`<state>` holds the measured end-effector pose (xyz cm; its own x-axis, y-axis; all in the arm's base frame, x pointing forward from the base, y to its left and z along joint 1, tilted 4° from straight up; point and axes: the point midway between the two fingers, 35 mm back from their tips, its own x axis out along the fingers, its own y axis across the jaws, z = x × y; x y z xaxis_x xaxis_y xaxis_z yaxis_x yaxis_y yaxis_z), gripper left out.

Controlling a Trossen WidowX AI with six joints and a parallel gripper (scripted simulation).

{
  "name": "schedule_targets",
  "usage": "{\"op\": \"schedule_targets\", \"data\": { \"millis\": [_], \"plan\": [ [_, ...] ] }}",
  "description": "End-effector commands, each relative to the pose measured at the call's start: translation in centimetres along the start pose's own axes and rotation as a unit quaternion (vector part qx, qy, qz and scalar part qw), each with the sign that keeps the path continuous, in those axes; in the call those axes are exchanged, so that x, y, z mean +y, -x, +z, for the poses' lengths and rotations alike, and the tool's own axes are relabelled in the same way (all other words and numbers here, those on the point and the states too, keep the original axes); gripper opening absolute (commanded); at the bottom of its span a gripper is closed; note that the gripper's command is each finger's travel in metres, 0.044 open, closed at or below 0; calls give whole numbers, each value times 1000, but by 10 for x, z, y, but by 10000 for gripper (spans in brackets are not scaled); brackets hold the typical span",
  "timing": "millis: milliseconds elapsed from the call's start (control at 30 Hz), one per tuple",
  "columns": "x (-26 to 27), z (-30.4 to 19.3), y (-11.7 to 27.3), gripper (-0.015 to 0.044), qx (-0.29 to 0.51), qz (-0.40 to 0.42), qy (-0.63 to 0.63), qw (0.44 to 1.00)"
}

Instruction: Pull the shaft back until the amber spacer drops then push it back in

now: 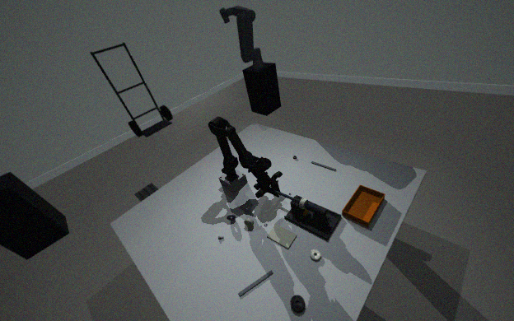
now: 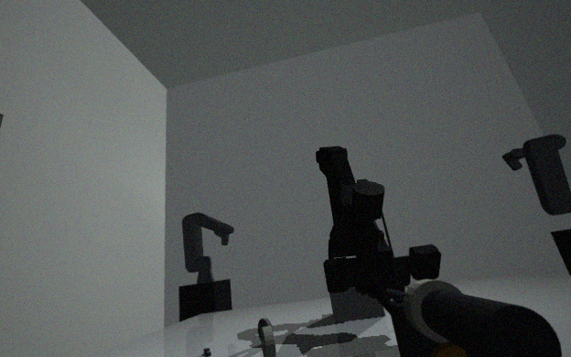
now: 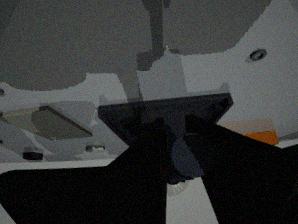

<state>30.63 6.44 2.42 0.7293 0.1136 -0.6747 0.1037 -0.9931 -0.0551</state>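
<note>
My gripper (image 1: 276, 190) (image 2: 387, 294) (image 3: 174, 123) is shut on the thin dark shaft, left of the housing in the top view. The shaft (image 1: 286, 196) runs from the fingers toward the dark housing (image 1: 318, 211) (image 2: 495, 316). A pale spacer (image 1: 303, 202) (image 2: 416, 307) stands upright around the shaft line at the housing. The amber spacer (image 1: 308, 213) (image 2: 450, 351) shows below the shaft line, off the shaft, low by the housing; its resting surface is unclear. The shaft's inner end and any further spacers are hidden in shadow.
The black base plate (image 1: 328, 236) carries the housing. An orange tray (image 1: 365, 206) is to its right. A pale square pad (image 1: 282, 238), a white ring (image 1: 315, 255), a black ring (image 1: 297, 304) and grey bars (image 1: 255, 284) (image 1: 323, 166) lie on the table.
</note>
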Motion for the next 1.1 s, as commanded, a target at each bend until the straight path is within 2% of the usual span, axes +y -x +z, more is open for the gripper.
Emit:
{"op": "schedule_targets", "data": {
  "millis": [0, 1067],
  "plan": [
    [0, -5, -1, 0, 6, -1, 0, 1000],
    [0, -12, -7, 0, 6, -1, 0, 1000]
  ]
}}
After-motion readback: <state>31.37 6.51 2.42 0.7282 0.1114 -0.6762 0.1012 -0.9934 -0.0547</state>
